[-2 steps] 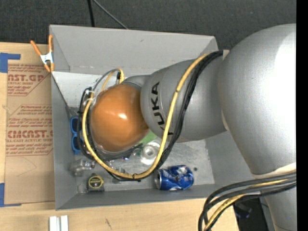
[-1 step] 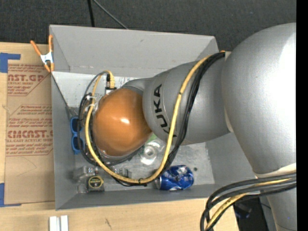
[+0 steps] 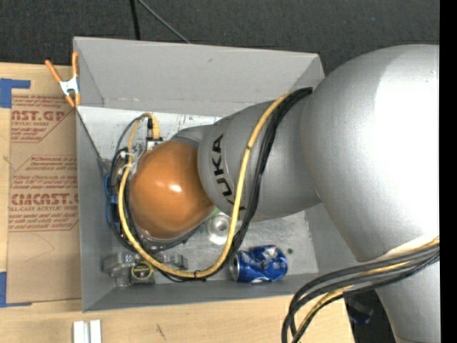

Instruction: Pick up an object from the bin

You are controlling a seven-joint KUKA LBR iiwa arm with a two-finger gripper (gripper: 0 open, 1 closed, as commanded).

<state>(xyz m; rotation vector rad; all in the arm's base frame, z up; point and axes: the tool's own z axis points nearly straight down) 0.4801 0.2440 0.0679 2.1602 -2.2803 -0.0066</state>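
Because anything under the fingers is hidden beneath the orange wrist cover [image 3: 166, 191], I can't name it, nor tell whether they are open or closed. Just off the cover's lower right edge sits a small silver round piece [image 3: 219, 226]; further that way a crushed blue can [image 3: 259, 264] lies lengthways along the near wall of the bin [image 3: 193, 70], its label unreadable. Beside the cover, the arm [image 3: 285, 163] reads "UKA".

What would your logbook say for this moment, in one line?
arm: down in bin, left half | orange wrist cover: over left-side clutter | crushed blue can: by near wall | grasp: hidden under cover
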